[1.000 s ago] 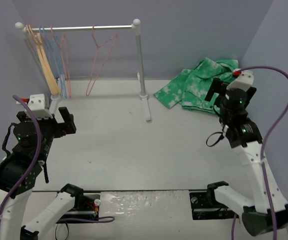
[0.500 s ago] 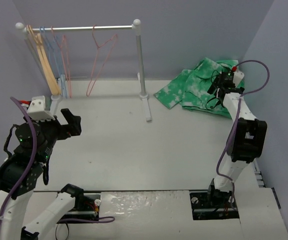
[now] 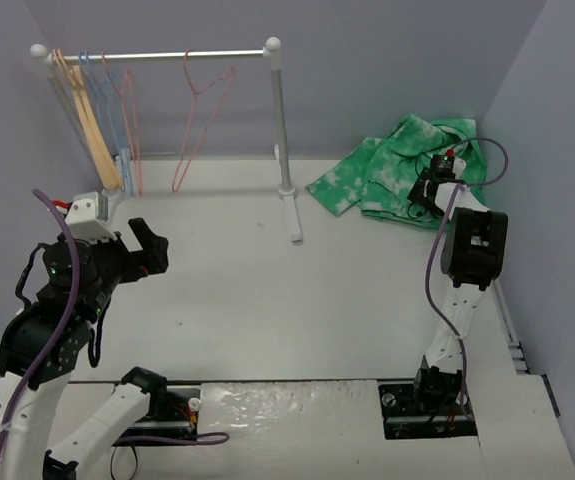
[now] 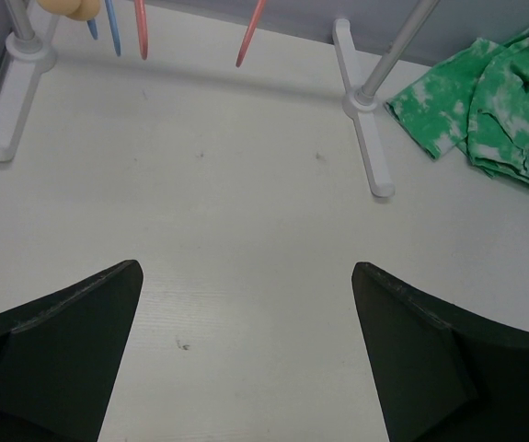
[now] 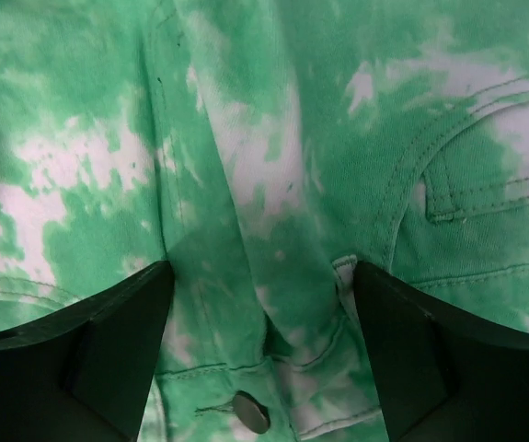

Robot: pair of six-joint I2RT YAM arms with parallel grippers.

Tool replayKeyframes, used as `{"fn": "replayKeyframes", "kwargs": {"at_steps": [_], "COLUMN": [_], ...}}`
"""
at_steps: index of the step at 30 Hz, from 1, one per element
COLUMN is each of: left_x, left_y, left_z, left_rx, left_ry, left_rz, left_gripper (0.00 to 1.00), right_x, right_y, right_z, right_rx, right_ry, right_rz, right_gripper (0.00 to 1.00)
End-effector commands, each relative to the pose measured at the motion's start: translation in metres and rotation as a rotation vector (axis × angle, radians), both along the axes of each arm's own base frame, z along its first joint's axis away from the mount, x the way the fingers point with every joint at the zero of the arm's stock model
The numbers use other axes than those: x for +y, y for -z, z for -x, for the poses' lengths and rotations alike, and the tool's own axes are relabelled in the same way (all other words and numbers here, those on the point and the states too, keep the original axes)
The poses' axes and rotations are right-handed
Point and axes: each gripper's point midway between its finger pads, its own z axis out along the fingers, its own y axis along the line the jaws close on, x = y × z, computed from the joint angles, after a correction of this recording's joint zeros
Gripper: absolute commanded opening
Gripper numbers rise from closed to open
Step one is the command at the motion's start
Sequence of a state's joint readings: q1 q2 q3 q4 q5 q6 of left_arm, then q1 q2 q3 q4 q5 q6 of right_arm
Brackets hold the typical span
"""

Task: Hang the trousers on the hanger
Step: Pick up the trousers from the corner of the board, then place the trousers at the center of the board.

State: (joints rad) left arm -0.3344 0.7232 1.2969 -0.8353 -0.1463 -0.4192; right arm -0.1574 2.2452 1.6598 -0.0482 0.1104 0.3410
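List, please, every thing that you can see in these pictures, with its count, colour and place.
trousers: one, green with white blotches, crumpled at the table's far right.
hanger: one, pink wire, alone on the rail.
other hangers: several, tan wood, light blue and pink wire, bunched at the rail's left end.
rack: one, white, far side, left half.
table: one, white.
left gripper: black, open, above bare table.
right gripper: black, open, astride a fold of the trousers.
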Motion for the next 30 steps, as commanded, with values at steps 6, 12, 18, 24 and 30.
{"fn": "replayKeyframes", "kwargs": {"at_steps": [6,12,18,24,30], "left_x": [-0.017,-0.028,-0.038,-0.033,-0.007], "left_y": [-0.033,-0.059,-0.082,-0.087,-0.083], "left_z": [-0.02,-0.028,-0.026,-0.014,-0.001], "left_rx": [-0.067,-0.118,-0.172,-0.18,-0.172], "left_ry": [0.05,0.097,0.147,0.145,0.06], "left_rz": [0.045,0.063,0.101,0.091,-0.005], "left_gripper": [0.97,0.97,0.97,0.97,0.97], "right_x": [0.015,0.061,0.142,0.283,0.462], "right_y": [-0.134,-0.372,-0.489,-0.463,-0.354], "right_z": [-0.01,0.017,0.111,0.209,0.284], "right_rx": [-0.197,-0.536,-0.786,-0.82,-0.58], "right_ry": [-0.068,-0.106,-0.11,-0.331,-0.781], "right_rz": [0.132,0.294,0.268,-0.078,-0.169], "right_gripper": [0.0,0.0,0.0,0.0,0.25]}}
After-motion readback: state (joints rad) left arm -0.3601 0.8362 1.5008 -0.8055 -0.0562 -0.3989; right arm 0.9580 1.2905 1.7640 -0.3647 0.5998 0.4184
